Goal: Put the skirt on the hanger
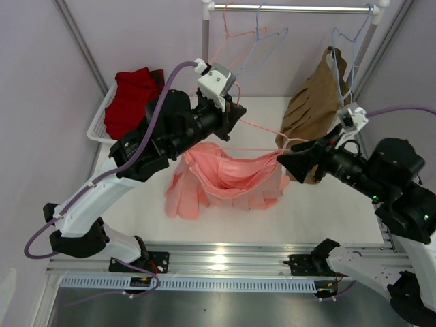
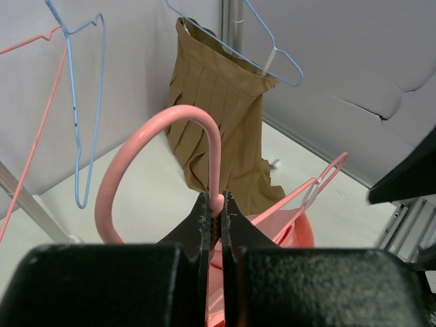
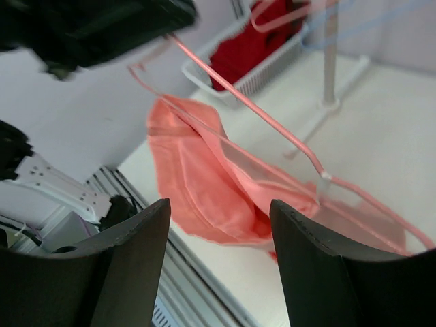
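The salmon-pink skirt (image 1: pixel 228 178) hangs by its waistband from the pink wire hanger (image 1: pixel 262 129), sagging in the middle, with its lower pleats on the white table. My left gripper (image 1: pixel 235 112) is shut on the hanger's hook (image 2: pixel 163 129), which is pinched between the jaws (image 2: pixel 218 201), and holds it above the table. My right gripper (image 1: pixel 286 158) is open and empty at the hanger's right end. In the right wrist view, the skirt (image 3: pixel 204 184) and the hanger wire (image 3: pixel 272 122) lie ahead of its spread fingers (image 3: pixel 219 204).
A brown garment (image 1: pixel 313 109) hangs on a light-blue hanger from the rail (image 1: pixel 293 8) at back right. Light-blue hangers (image 1: pixel 262 41) and another pink one (image 1: pixel 225 34) hang there. A white basket (image 1: pixel 99 119) holds dark red cloth (image 1: pixel 133 95) at back left.
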Robot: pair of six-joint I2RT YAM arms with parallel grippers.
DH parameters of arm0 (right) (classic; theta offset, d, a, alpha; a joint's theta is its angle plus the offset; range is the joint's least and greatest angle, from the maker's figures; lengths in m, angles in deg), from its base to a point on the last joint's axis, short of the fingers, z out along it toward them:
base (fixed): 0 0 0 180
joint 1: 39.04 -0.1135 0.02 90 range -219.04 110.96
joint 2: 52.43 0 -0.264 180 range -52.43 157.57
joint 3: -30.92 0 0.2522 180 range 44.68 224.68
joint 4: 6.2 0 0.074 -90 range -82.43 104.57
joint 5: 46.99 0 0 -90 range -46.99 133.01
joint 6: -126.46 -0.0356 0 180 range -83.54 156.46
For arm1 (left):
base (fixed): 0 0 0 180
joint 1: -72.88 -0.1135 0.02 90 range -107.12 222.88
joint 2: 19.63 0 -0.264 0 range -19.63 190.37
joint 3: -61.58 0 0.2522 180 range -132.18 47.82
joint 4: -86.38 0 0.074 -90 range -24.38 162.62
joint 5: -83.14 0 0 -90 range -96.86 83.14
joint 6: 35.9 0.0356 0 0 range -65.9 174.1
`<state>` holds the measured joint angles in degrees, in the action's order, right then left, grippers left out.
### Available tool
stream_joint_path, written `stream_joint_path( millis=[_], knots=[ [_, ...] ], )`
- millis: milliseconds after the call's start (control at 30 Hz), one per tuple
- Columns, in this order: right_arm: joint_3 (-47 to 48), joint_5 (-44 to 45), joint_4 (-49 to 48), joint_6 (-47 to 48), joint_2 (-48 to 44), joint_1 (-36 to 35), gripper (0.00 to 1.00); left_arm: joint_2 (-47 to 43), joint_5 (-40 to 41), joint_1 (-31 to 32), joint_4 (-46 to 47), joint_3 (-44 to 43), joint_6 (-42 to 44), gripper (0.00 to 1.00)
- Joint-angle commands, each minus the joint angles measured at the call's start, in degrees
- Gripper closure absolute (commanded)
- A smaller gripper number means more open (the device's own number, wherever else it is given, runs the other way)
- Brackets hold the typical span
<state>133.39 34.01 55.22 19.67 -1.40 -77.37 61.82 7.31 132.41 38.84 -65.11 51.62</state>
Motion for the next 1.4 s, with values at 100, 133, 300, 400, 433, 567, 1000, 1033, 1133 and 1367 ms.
stream_joint_path(
  millis=[100,133,300,400,433,567,1000,1033,1133,1367],
  knots=[
    [6.0,-6.0,-9.9,12.8,2.8,-0.3,0.33,0.2,-8.5,-0.9,2.1,-2.6,-1.6,1.0],
    [6.0,-6.4,-10.6,14.2,3.4,-0.3,0.31,0.5,-9.9,-1.0,0.9,-2.8,-1.7,1.0],
    [7.7,-10.8,-11.0,21.9,9.1,-0.2,0.27,1.2,-13.6,-1.2,0.3,-3.2,-2.2,1.0],
    [9.7,-12.5,-8.6,23.9,13.2,-0.2,0.27,1.6,-16.3,-1.6,0.7,-3.6,-2.8,1.0],
    [9.3,-12.7,-8.5,24.1,13.8,-0.2,0.28,2.0,-16.7,-1.6,0.8,-3.7,-3.0,1.0],
    [5.6,-14.3,-11.4,23.2,14.5,-0.3,0.28,3.0,-18.1,-1.7,1.3,-4.3,-3.7,1.0],
    [-2.1,-14.1,-15.4,20.0,9.7,-0.1,0.44,4.4,-18.9,-2.7,3.3,-4.0,-4.7,1.0],
    [-2.2,-14.3,-15.2,19.9,9.3,0.1,0.46,4.5,-19.4,-2.7,3.5,-3.7,-4.8,1.0],
    [-2.8,-16.3,-15.4,19.1,8.6,1.0,0.5,4.6,-19.7,-2.8,3.7,-3.7,-4.9,1.0],
    [-2.7,-22.0,-14.5,18.0,9.2,3.5,0.53,4.6,-20.9,-2.9,4.7,-3.2,-5.3,1.0]
  ],
)
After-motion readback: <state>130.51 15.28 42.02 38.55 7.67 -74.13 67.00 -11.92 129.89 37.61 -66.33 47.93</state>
